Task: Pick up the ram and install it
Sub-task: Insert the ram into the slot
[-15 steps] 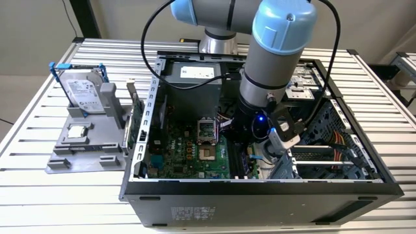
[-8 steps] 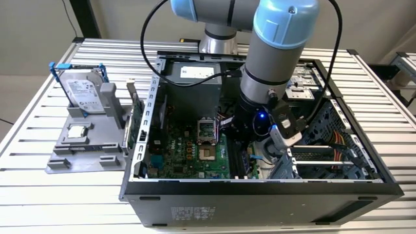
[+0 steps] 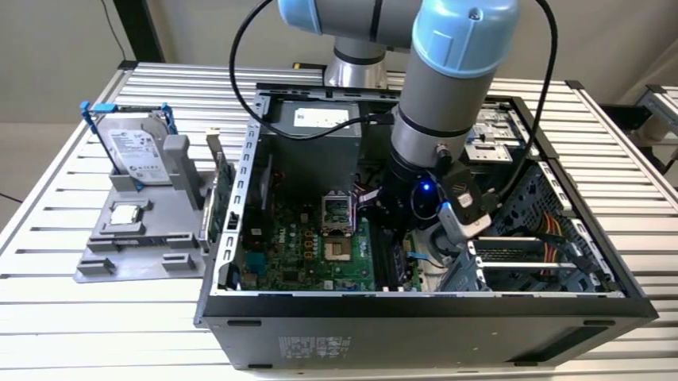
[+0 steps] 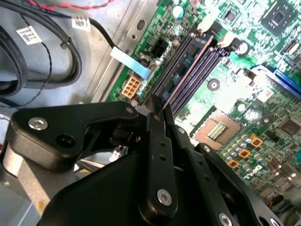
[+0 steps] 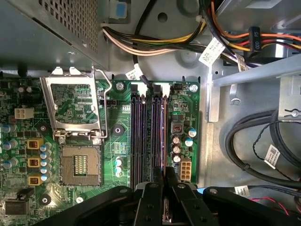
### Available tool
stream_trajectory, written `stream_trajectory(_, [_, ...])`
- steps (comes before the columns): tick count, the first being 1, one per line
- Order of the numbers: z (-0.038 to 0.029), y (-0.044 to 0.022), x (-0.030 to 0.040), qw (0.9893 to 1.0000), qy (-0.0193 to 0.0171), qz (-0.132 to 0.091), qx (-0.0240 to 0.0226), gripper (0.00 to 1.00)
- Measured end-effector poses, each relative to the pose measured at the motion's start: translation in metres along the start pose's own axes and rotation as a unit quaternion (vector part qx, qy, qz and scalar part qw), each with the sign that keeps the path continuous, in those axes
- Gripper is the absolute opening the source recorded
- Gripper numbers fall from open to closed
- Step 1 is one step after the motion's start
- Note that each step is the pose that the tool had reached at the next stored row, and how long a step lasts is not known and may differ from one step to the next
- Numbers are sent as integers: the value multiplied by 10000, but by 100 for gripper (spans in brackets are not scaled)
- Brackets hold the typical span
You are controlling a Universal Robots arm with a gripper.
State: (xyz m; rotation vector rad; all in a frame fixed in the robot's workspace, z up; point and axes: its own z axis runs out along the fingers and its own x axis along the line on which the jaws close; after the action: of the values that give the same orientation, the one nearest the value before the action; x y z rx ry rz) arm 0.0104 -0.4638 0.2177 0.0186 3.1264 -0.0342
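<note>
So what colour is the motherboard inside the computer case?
Green, clearest in the first wrist view: the motherboard.

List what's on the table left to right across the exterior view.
Hard drive in a blue frame standing in the grey holder → open computer case, its motherboard toward the case's left → gripper down over the memory slots → drive-bay cage with coloured cables.

We find the gripper (image 5: 164, 188) low inside the computer case (image 3: 228, 238), hemmed by the drive cage (image 3: 529, 262) and cable bundle (image 5: 254, 146) on one side, with open motherboard (image 5: 117, 122) around the processor socket (image 5: 77, 162) opposite.
</note>
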Motion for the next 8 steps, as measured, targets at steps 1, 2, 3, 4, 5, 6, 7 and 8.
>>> stream_trajectory(1, [0,3,0,10000,0,10,0,0])
stream_trajectory(2, [1,4,0,10000,0,14,1,0])
stream_trajectory(3, [3,4,0,10000,0,16,1,0])
stream_trajectory(4, [8,5,0,10000,0,17,0,0])
stream_trajectory(5, [13,6,0,10000,0,18,0,0])
stream_trajectory(6, [19,6,0,10000,0,19,0,0])
stream_trajectory(7, [27,6,0,10000,0,20,0,0])
stream_trajectory(8, [36,6,0,10000,0,21,2,0])
